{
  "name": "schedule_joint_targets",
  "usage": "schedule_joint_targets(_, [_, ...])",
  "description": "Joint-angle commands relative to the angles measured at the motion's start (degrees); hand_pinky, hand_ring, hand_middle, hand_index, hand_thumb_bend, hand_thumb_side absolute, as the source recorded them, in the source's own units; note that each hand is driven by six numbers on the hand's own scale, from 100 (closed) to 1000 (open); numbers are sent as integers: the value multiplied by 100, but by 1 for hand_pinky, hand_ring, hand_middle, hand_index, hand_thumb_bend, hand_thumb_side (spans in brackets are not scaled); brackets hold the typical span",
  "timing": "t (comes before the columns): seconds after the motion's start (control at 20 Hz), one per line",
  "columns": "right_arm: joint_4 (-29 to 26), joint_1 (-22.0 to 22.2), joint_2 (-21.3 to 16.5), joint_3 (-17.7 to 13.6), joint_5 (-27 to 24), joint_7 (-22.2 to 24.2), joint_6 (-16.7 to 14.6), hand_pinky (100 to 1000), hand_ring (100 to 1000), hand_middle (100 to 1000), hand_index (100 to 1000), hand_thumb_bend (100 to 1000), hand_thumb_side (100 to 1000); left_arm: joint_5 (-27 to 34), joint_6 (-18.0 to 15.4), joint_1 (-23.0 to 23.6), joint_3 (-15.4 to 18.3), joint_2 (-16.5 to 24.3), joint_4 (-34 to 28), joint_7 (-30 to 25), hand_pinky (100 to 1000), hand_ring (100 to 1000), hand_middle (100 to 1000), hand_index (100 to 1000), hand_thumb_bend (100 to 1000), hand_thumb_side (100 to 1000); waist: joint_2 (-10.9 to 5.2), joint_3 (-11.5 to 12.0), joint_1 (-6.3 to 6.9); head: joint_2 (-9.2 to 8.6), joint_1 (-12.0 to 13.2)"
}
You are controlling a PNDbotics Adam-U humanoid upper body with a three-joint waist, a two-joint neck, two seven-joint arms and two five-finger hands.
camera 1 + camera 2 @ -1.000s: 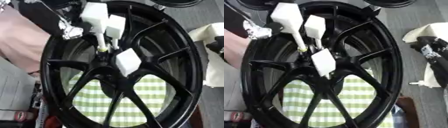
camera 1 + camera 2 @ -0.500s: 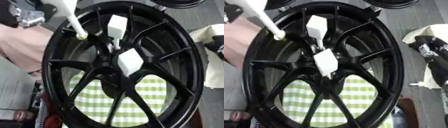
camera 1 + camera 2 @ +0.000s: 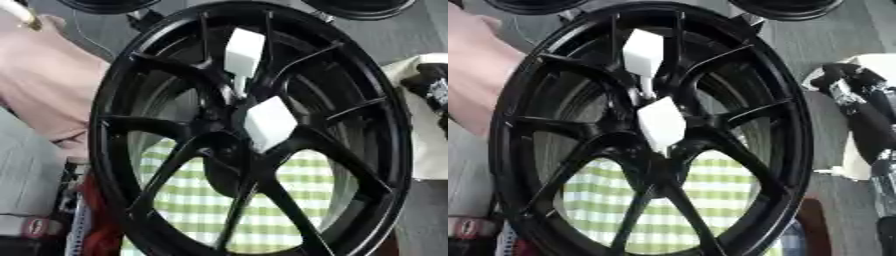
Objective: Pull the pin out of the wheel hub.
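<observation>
Nearest: green-checked cloth (image 3: 254, 210), 6 o'clock, behind spokes. Wheel hub (image 3: 236, 145) centre, lying flat. Two white-headed pins (image 3: 267, 122), (image 3: 243, 50) seated, centre and 12 o'clock. Right hand (image 3: 859, 120) at 3 o'clock, grip unclear. Left hand unseen. Advice: grasp head, pull straight along pin axis.

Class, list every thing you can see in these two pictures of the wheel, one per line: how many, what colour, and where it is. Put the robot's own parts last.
Wheel: one, black, lying flat and filling the middle of the view.
Pins with white block heads: two, still in the hub; one at the centre, the other above it.
Checked cloth: one, green and white, seen through the lower spokes.
Pink mass: one, at the left edge behind the rim; what it is cannot be told.
White cloth or cover: one, at the right edge.
Pulled pin tip: one, pale with a yellowish end, top left corner.
Right hand: one, black, at the right edge; its fingers cannot be made out.
Left hand: not in view.
</observation>
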Motion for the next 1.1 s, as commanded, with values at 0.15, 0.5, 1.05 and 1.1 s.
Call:
schedule_joint_targets(0.15, [-186, -21, -134, -95, -21, -86, -36, 911, 740, 576, 689, 187, 376, -199, -169, 377, 530, -31, 303, 323, 680, 438, 290, 490, 100, 207, -184, 58, -29, -27, -98])
schedule_joint_targets(0.5, [-224, -53, -110, -117, -52, -128, -52, 910, 740, 577, 689, 182, 373, -848, -221, 919, 608, -449, 417, 312, 731, 509, 412, 618, 100, 262, -179, 69, -83, -86, -148])
schedule_joint_targets(1.05, [-259, -82, -113, -142, -75, -173, -55, 909, 740, 578, 688, 182, 370, -1601, -214, 1304, 701, -784, 345, -445, 906, 824, 854, 939, 100, 555, -185, 105, -92, -72, -136])
schedule_joint_targets(1.1, [-261, -81, -115, -143, -76, -175, -54, 909, 740, 578, 688, 182, 370, -1617, -200, 1307, 704, -785, 344, -432, 905, 824, 853, 937, 100, 550, -188, 108, -88, -71, -125])
